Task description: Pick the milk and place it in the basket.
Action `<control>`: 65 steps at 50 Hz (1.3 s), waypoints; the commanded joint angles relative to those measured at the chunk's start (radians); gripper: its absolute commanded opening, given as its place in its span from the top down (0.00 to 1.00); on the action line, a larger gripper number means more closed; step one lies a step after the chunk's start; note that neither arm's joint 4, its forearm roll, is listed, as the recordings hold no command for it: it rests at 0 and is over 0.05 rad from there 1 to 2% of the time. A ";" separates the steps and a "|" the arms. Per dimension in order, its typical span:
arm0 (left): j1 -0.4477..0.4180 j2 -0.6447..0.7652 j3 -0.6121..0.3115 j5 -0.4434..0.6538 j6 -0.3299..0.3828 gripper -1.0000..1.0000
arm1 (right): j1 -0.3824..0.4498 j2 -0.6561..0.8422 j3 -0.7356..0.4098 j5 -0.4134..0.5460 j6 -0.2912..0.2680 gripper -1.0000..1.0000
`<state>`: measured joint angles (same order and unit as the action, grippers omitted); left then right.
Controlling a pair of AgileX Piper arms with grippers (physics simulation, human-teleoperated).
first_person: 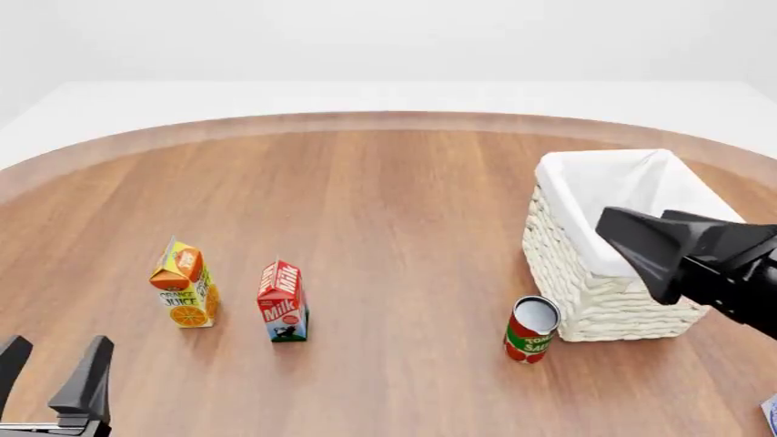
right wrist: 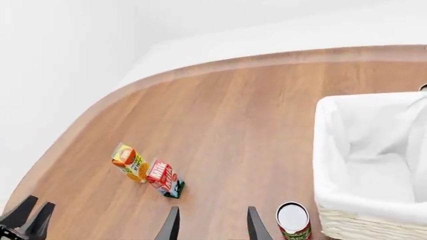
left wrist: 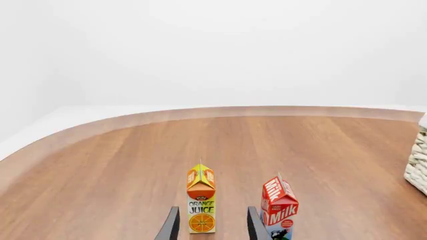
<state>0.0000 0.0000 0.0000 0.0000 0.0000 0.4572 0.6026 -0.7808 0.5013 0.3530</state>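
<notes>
The milk (first_person: 282, 301) stands upright on the wooden counter (first_person: 388, 209), toward its near left part, with nothing gripping it. Just beside it, on its left in the front view, stands an orange juice carton (first_person: 185, 284), also upright; the two are close but apart. The basket (first_person: 613, 244) sits well apart from the milk on the right side of the counter, its white cloth lining showing and, as far as the views show, nothing inside. A red tomato-sauce can (first_person: 530, 330) stands upright just beside the basket's near left corner; whether they touch I cannot tell. The left pincer (first_person: 51, 375) is at the bottom left edge of the front view, near the counter's front and short of both cartons; its two dark fingers are spread with a clear gap and hold nothing. In the left wrist view the juice carton (left wrist: 201, 199) appears in the gap between the fingertips but farther on, while the milk (left wrist: 279, 207) lies just outside one finger. The right pincer (first_person: 643, 238) hangs in front of the basket as the front camera sees it, raised above the counter. The right wrist view shows its fingers (right wrist: 171, 225) parted and empty, looking down on the can (right wrist: 293, 220), the basket (right wrist: 363, 220) and the distant milk (right wrist: 164, 178).
</notes>
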 commanded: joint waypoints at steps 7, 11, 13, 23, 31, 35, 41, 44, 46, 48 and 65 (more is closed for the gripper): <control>0.000 0.000 0.000 0.000 0.000 0.00 | 0.079 0.143 -0.087 -0.016 0.041 0.00; 0.000 0.000 0.000 0.000 0.000 0.00 | 0.090 0.164 -0.102 -0.022 0.040 0.00; 0.000 0.000 0.000 0.000 0.000 0.00 | 0.094 0.173 -0.106 -0.028 0.038 0.00; 0.000 0.000 0.000 0.000 0.000 0.00 | 0.100 0.225 -0.103 -0.063 0.066 0.00; 0.000 0.000 0.000 0.000 0.000 0.00 | 0.098 0.287 -0.105 -0.098 0.087 0.00; 0.000 0.000 0.000 0.000 0.000 0.00 | 0.102 0.327 -0.112 -0.114 0.105 0.00; 0.000 0.000 0.000 0.000 0.000 0.00 | 0.103 0.384 -0.144 -0.128 0.114 0.00; 0.000 0.000 0.000 0.000 0.000 0.00 | 0.099 0.421 -0.162 -0.140 0.122 0.00; 0.000 0.000 0.000 0.000 0.000 0.00 | 0.098 0.446 -0.176 -0.147 0.123 0.00; 0.000 0.000 0.000 0.000 0.000 0.00 | 0.097 0.470 -0.191 -0.152 0.122 0.00; 0.000 0.000 0.000 0.000 0.000 0.00 | 0.131 0.670 -0.294 -0.189 0.137 0.00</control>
<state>0.0000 0.0000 0.0000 0.0000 0.0000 0.5685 1.1599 -1.0176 0.3319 0.4822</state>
